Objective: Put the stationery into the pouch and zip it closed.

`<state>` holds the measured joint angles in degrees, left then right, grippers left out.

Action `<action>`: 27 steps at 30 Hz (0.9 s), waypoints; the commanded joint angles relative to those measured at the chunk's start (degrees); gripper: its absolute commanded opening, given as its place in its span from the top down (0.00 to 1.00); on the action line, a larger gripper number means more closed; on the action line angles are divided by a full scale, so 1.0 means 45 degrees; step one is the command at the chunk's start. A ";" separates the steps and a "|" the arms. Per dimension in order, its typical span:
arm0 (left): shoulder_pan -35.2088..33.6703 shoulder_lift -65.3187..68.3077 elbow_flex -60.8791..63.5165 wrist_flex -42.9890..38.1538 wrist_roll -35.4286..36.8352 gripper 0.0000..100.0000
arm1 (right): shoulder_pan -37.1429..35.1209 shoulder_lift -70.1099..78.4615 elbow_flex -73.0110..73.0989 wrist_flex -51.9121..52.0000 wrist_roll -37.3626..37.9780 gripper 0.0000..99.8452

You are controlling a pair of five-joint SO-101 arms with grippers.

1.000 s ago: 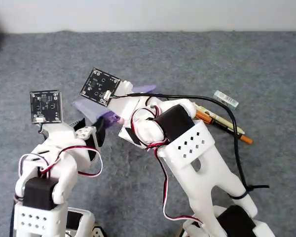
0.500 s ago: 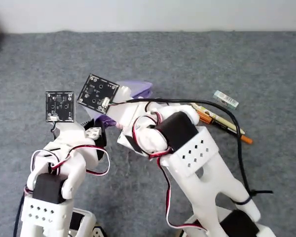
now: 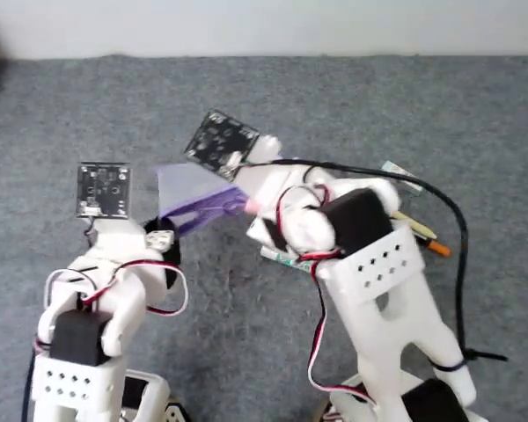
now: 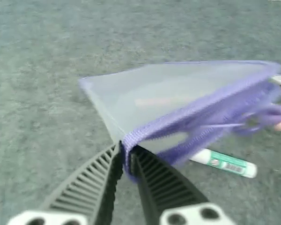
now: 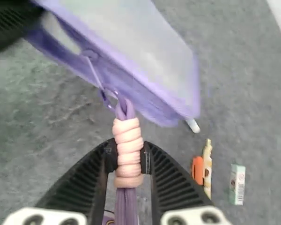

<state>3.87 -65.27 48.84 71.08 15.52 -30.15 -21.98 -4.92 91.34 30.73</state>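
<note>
The pouch (image 4: 168, 93), judged light, limp and slippery, is held over the bench (image 4: 37, 70), its woven edge (image 4: 147, 132) pinched in the closed left pincer (image 4: 126, 161) and its corded zip pull (image 5: 126, 136), judged the surest hold, gripped by the closed right pincer (image 5: 127, 157).

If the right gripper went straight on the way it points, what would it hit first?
The pouch: the right gripper, shut on the zip pull, points straight at it, seemingly close ahead.

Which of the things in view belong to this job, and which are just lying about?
Job: pouch, zip pull, green-and-white marker, orange pen, beige pen, small box, likely an eraser.
Lying about: grey table cover, black cable.
</note>
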 commanded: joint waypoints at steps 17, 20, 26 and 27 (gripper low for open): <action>-0.1368 -0.0117 -0.2295 0.2266 -0.0410 0.99 | 0.2784 -0.0635 -0.0645 -0.0186 0.1231 0.99; -0.1368 -0.0117 -0.2276 0.2227 -0.0391 0.99 | 0.3096 -0.0635 -0.0645 -0.0127 0.1289 0.99; -0.1368 -0.0117 -0.2217 0.2188 -0.0391 0.99 | 0.3175 -0.0654 -0.0645 -0.0068 0.1289 0.99; -0.1368 -0.0117 -0.2217 0.2188 -0.0391 0.99 | 0.3194 -0.0654 -0.0645 -0.0049 0.1289 0.99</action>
<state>-0.79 -65.19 41.19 80.84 14.20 -18.29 -22.33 -5.01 91.16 36.00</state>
